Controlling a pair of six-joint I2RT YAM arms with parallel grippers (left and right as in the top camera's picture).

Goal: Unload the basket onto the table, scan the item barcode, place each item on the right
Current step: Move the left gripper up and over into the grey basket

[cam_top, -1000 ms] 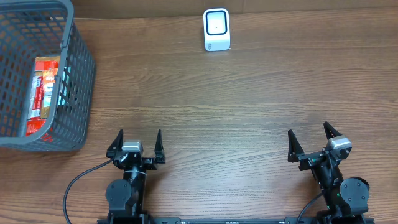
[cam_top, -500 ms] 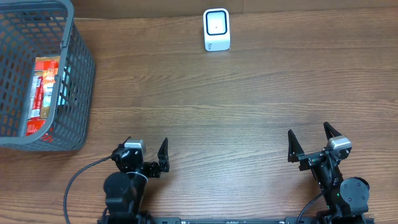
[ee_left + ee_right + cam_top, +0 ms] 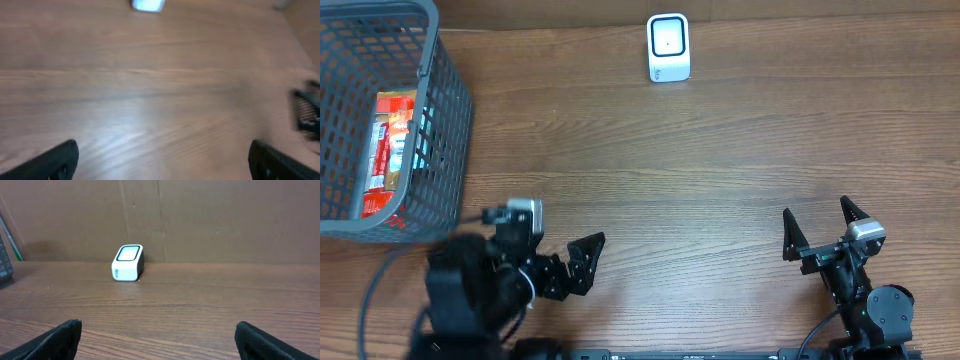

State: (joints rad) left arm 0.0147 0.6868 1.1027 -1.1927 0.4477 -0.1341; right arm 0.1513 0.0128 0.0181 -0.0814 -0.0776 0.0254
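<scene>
The item, a red and white snack packet (image 3: 394, 140), lies inside the grey mesh basket (image 3: 448, 120) at the table's far left. The white barcode scanner (image 3: 668, 47) stands at the back centre; it also shows as a blur at the top of the left wrist view (image 3: 148, 4) and clearly in the right wrist view (image 3: 127, 262). My left gripper (image 3: 586, 266) is open and empty near the front left, blurred and turned toward the right (image 3: 162, 162). My right gripper (image 3: 816, 212) rests open and empty at the front right (image 3: 162, 340).
Bare wooden tabletop lies between both grippers and the scanner. A brown wall panel (image 3: 200, 215) stands behind the scanner. The right arm (image 3: 307, 110) shows at the right edge of the left wrist view. The basket's corner (image 3: 4, 262) shows at the right wrist view's left edge.
The left arm has lifted off its rest and swung, its gripper now pointing toward the right and blurred by motion. The right arm, the packet and the scanner have not moved.
</scene>
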